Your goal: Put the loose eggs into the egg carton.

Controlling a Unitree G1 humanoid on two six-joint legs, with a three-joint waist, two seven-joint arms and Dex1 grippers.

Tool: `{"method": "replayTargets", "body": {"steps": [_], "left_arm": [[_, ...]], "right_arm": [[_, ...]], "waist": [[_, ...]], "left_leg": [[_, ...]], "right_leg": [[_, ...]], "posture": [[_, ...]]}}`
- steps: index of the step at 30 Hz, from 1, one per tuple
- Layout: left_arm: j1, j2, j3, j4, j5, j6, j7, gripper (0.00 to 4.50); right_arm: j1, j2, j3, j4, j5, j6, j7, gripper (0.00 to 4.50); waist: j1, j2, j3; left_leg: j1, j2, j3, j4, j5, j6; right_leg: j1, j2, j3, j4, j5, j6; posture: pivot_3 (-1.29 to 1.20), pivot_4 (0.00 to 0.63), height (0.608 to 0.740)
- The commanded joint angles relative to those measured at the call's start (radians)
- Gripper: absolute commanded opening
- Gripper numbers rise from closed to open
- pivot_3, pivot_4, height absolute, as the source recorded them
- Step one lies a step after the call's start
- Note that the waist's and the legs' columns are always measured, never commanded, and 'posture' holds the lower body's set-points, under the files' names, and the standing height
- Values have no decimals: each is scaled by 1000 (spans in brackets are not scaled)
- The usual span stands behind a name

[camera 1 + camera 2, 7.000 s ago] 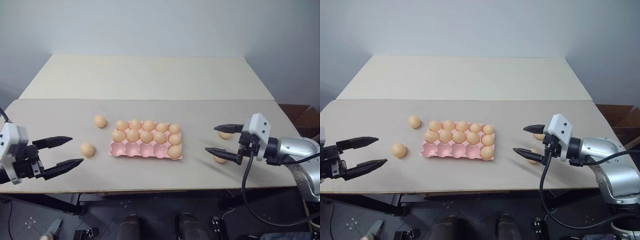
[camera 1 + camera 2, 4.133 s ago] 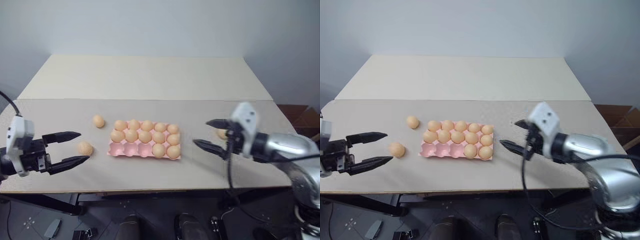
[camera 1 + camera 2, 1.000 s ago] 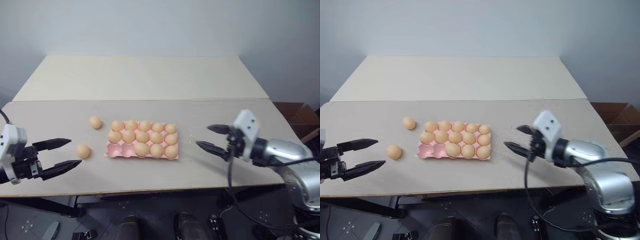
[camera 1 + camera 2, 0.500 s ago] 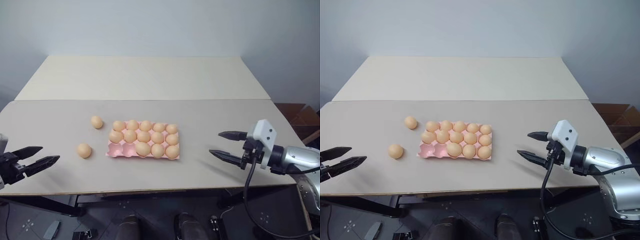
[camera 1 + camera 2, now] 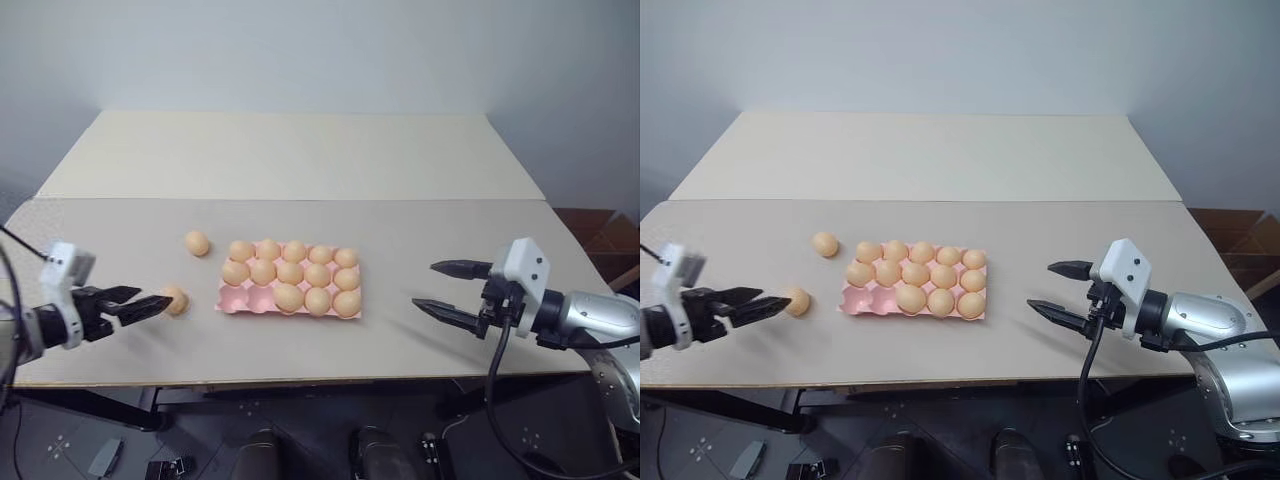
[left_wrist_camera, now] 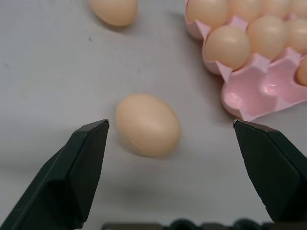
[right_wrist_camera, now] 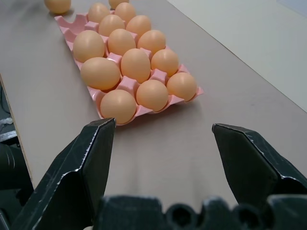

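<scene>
— Where is the left arm?
— It reaches in over the table's (image 5: 300, 160) left near corner. The left gripper (image 5: 145, 303) points inward along the near edge, angled a little downward, its two black fingers spread wide with nothing between them.
— And the right?
— The right arm comes in over the right near corner, forearm roughly level. The right gripper (image 5: 448, 289) points toward the table's middle, jaws apart and empty, one finger (image 5: 460, 268) above the other.

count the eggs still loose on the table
2. One loose egg lies off the egg carton's far left corner; the other sits nearer, just beyond the open left gripper's fingertips.
</scene>
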Motion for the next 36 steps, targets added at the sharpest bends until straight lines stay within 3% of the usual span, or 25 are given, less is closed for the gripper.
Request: {"method": "replayTargets", "body": {"steps": [1,3,7,9,14,18,22,27,36], "left_arm": [[-82,-35,-80,26,71,52,130,4318],[-98,-47,-101,24,81,58,141,3911],[-116,-50,-111,13,79,54,130,2488],[-125,-47,-111,25,88,32,122,2077],[-78,9,-94,12,136,-175,2,2011],[-10,58,-39,-4,114,-508,-326,2011],[-105,41,-140,11,80,-561,-476,2011],[-240,-55,-308,116,182,-670,-523,2011],[-334,-151,-432,212,259,-699,-532,2011]], "right_arm": [[-16,-12,-27,-39,21,-21,-13,3863],[-18,-10,-30,-44,24,-18,-21,3881],[-21,-8,-45,-54,37,-3,-45,3881],[-25,-6,-43,-55,43,-1,-57,3881],[-21,-8,-36,-63,53,-6,-79,3881],[-8,-6,-33,-73,58,-9,-94,3881],[-12,4,-10,-71,46,-17,-107,3881],[-34,11,2,-72,43,-14,-132,3881],[-18,11,1,-103,49,-4,-165,3881]], "waist": [[0,0,0],[-3,0,0],[-7,0,0],[-6,0,0],[-7,0,0],[-8,0,0],[9,0,0],[10,0,0],[-4,0,0]], "left_leg": [[0,0,0,0,0,0],[0,0,0,0,0,0],[0,0,0,0,0,0],[0,0,0,0,0,0],[0,0,0,0,0,0],[-1,0,1,0,0,0],[-1,0,0,0,0,0],[-1,-1,1,2,0,0],[-2,-1,0,2,0,1]], "right_leg": [[0,0,0,0,0,0],[0,0,0,0,0,0],[0,0,0,0,0,0],[0,0,0,0,0,0],[0,0,0,0,0,0],[-1,0,0,0,0,-1],[0,-1,-1,0,-2,-4],[2,0,0,-1,1,1],[1,1,0,0,1,2]], "posture": [[0,150,740],[0,150,740],[0,150,740],[0,150,740],[0,150,740],[0,150,740],[0,150,740],[0,150,740],[0,150,740]]}}
